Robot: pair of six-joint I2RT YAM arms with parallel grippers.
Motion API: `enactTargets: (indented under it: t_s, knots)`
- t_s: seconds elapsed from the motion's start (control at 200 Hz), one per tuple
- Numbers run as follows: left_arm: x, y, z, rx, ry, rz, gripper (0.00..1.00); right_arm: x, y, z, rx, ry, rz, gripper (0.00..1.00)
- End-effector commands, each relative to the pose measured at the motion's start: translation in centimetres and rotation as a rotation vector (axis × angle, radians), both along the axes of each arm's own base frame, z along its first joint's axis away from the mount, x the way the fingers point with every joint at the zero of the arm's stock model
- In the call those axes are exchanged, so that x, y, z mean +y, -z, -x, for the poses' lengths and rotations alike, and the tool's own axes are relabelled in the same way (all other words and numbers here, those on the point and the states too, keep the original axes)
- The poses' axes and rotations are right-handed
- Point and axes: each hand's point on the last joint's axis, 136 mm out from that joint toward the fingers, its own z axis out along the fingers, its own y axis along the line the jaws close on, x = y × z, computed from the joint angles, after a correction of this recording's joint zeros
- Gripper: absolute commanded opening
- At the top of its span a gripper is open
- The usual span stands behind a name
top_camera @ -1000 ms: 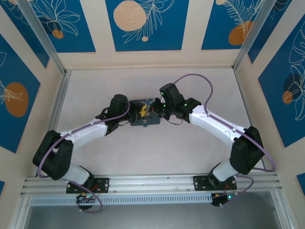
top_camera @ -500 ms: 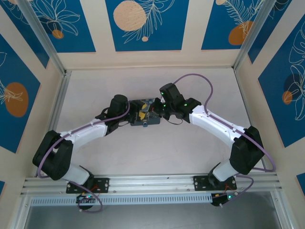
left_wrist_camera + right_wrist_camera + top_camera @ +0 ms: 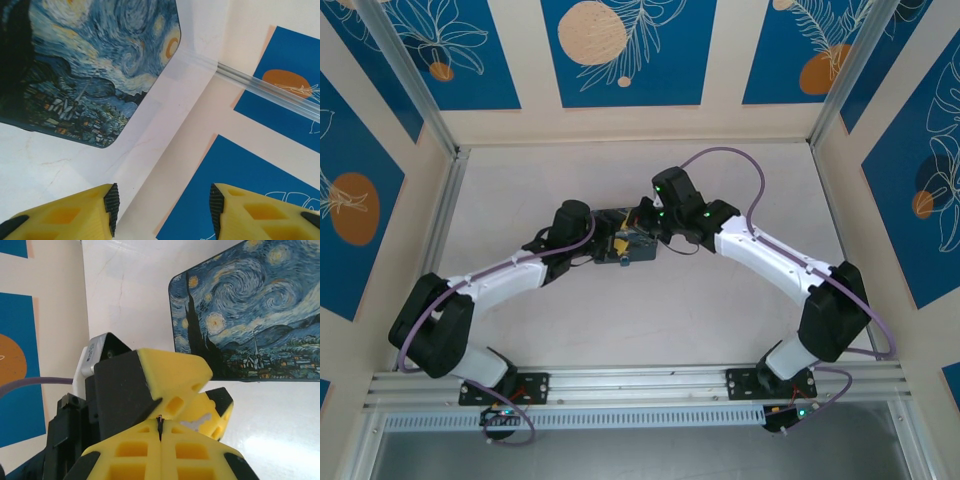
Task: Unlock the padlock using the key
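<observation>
At the middle of the table (image 3: 520,190), both arms meet over the dark-blue painted box (image 3: 616,222), and the padlock (image 3: 623,262) shows from above as a small teal speck at the box's near edge. Left jaws stand open with nothing between their yellow fingertips (image 3: 111,202), and the box's rounded corner lies beyond them, up and to the left. Right jaws are pressed closed, pinching at their seam a thin dark sliver that looks like the key (image 3: 160,423), with the box beyond them to the right.
</observation>
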Motion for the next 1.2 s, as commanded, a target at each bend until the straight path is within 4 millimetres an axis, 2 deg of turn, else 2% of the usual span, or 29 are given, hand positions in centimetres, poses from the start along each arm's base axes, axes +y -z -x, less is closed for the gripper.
enactTargets:
  t_s: [0.0, 0.15, 0.25, 0.645, 0.795, 0.98, 1.015, 1.125, 1.195]
  knots:
    - [-0.7, -0.1, 0.3, 0.003, 0.006, 0.029, 0.48, 0.8, -0.5, -0.3, -0.005, 0.001, -0.01, 0.0]
    - [-0.3, -0.2, 0.2, -0.003, -0.015, 0.025, 0.28, 0.4, 0.3, -0.1, 0.007, 0.011, 0.001, 0.0]
    - [-0.1, -0.1, 0.3, 0.001, -0.025, 0.017, 0.21, 0.1, 0.6, -0.1, 0.011, 0.018, 0.006, 0.0]
    - [0.3, 0.2, 0.4, 0.003, -0.035, 0.0, 0.1, -0.5, 0.5, 0.1, 0.008, 0.03, 0.006, 0.0]
    - [0.5, 0.0, 0.4, -0.007, -0.039, -0.014, 0.0, -0.8, 0.5, 0.4, 0.009, 0.033, 0.006, 0.0]
    - [1.2, -0.2, 0.3, -0.047, -0.046, -0.059, 0.0, -1.7, 0.7, 1.0, 0.006, 0.046, 0.009, 0.0]
    - [1.3, -0.4, 0.1, -0.073, -0.045, -0.076, 0.0, -2.1, 0.7, 1.1, 0.005, 0.054, 0.007, 0.05]
    - [2.2, -1.4, -0.5, -0.192, -0.024, -0.194, 0.0, -3.3, 0.6, 1.5, -0.01, 0.079, 0.008, 0.42]
    - [3.0, -2.5, -0.9, -0.3, 0.009, -0.312, 0.0, -4.3, 0.7, 1.8, -0.021, 0.09, 0.015, 0.5]
